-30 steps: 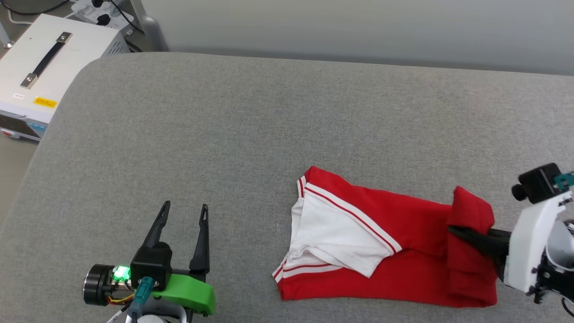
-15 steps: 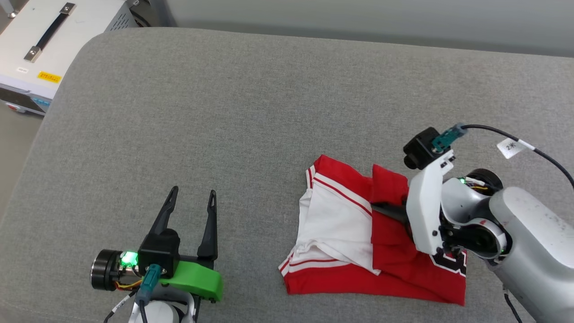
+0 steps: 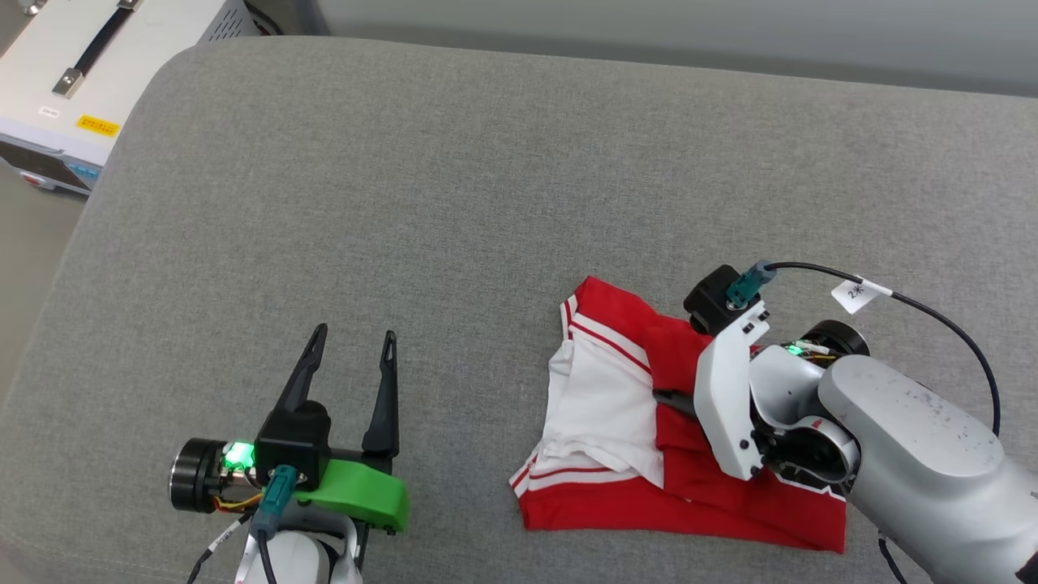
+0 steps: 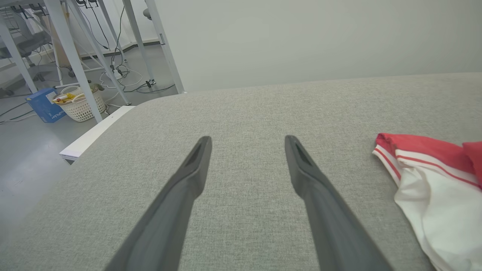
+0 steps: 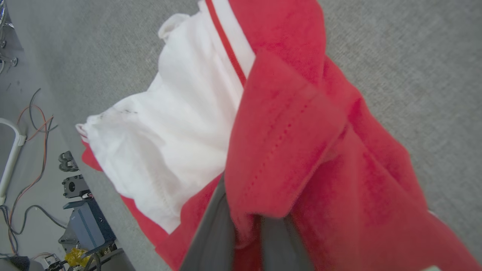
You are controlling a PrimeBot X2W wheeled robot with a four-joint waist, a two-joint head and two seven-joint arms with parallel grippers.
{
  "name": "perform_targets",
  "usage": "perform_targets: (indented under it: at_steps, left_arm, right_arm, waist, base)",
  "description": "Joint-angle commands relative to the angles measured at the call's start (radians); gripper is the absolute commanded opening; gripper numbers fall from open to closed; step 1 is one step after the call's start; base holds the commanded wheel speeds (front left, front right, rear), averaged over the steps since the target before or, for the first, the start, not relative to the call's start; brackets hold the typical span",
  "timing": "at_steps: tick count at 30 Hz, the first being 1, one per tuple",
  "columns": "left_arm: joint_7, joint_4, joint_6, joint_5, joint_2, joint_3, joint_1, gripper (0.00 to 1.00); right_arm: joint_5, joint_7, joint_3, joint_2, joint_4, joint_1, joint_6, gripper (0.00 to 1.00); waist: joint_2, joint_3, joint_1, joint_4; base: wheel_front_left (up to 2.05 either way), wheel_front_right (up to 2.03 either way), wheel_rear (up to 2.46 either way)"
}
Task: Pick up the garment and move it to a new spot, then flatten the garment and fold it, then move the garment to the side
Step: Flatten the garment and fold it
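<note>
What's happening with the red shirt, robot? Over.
Right tool shut on shirt, red hem held over white sleeve. Left tool open, apart, over grey pad. Nothing blocking.

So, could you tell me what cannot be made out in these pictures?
- Head view: the print on the garment, mostly covered by the right arm.
- Right wrist view: the tips of the right gripper, wrapped in a red fold.
- Left wrist view: most of the garment, cut off by the right edge.
</note>
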Motion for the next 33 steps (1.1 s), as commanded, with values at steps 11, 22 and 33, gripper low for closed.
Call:
perform_targets:
  at_steps: [11, 22, 33]
  left_arm:
    - [-0.006, -0.004, 0.012, 0.011, 0.013, 0.013, 0.026, 1.0]
    - [-0.006, -0.012, 0.011, 0.009, 0.023, 0.017, 0.048, 1.0]
    - [-0.006, -0.013, 0.003, 0.005, 0.034, 0.019, 0.076, 1.0]
  right_arm:
    - [-0.002, -0.299, -0.033, -0.145, -0.147, -0.006, -0.001, 1.0]
    - [-0.254, -0.631, -0.342, -0.17, -0.173, 0.148, -0.001, 1.0]
    - [-0.602, -0.82, -0.79, 0.077, -0.189, 0.433, -0.001, 1.0]
  waist:
    - [0.0, -0.064, 0.0, -0.054]
    - [0.0, -0.102, 0.0, -0.122]
    - [0.0, -0.15, 0.0, -0.14]
  base:
    - [0.0, 0.0, 0.0]
    - [0.0, 0.0, 0.0]
    - [0.0, 0.0, 0.0]
